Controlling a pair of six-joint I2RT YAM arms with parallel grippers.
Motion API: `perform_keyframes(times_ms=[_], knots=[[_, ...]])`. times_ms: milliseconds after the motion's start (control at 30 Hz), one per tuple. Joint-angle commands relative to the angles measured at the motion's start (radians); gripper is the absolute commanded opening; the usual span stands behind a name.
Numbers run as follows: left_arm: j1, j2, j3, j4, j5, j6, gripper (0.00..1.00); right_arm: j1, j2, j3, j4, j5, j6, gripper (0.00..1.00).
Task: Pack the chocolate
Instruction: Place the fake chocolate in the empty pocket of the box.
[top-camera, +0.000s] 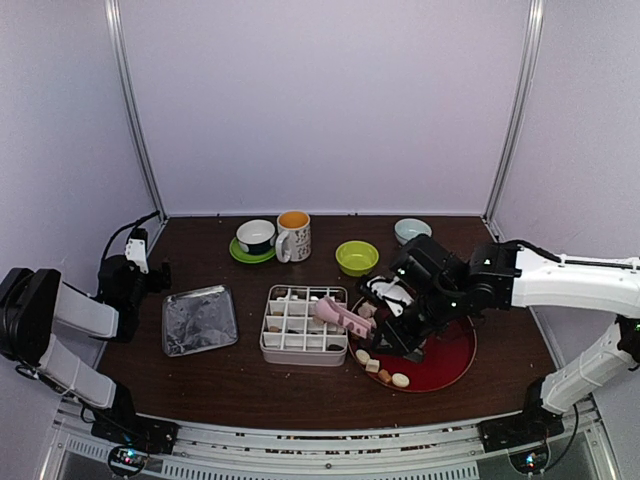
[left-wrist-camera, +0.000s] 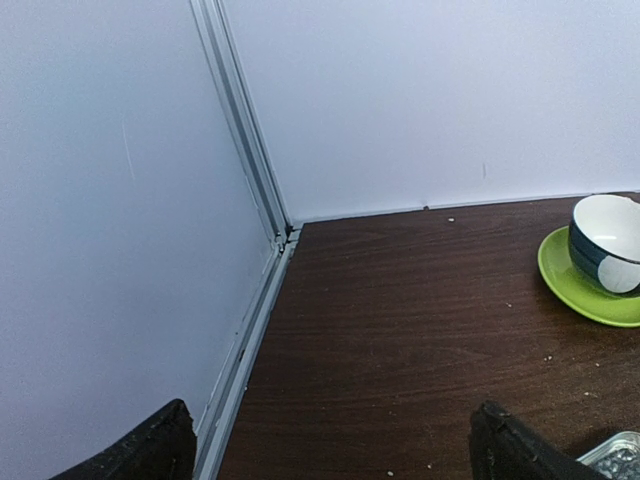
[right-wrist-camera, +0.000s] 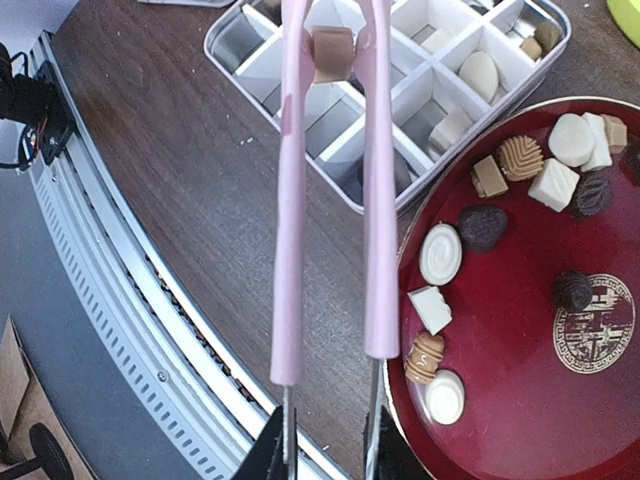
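My right tool (right-wrist-camera: 325, 455) grips pink tongs (right-wrist-camera: 290, 200) pinching a chocolate (right-wrist-camera: 333, 52) over the box (right-wrist-camera: 425, 75). Some cells are filled, many pieces wait on the plate (right-wrist-camera: 520, 400); my left tool (left-wrist-camera: 330, 455) gapes wide.

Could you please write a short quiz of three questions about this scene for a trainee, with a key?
1. True or false: the pink plastic tongs in the right gripper pinch a brown chocolate piece.
2. The unpacked chocolates lie on: A) the round red plate, B) the silver tray, C) the green bowl.
3. Fill in: the left gripper is ____ and holds nothing.
Key: 1 true; 2 A; 3 open.
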Motion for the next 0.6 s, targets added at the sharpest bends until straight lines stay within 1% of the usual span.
perform_keyframes(times_ms=[0, 133, 567], knots=[[0.008, -0.003, 0.008, 0.058, 0.007, 0.008, 0.98, 0.04, 0.06, 0.05, -0.02, 0.002, -0.042, 0.21], [0.008, -0.003, 0.008, 0.058, 0.007, 0.009, 0.98, 0.058, 0.098, 0.063, -0.041, 0.026, -0.052, 0.21], [0.008, -0.004, 0.009, 0.058, 0.007, 0.009, 0.98, 0.063, 0.114, 0.072, -0.03, 0.054, -0.055, 0.23]])
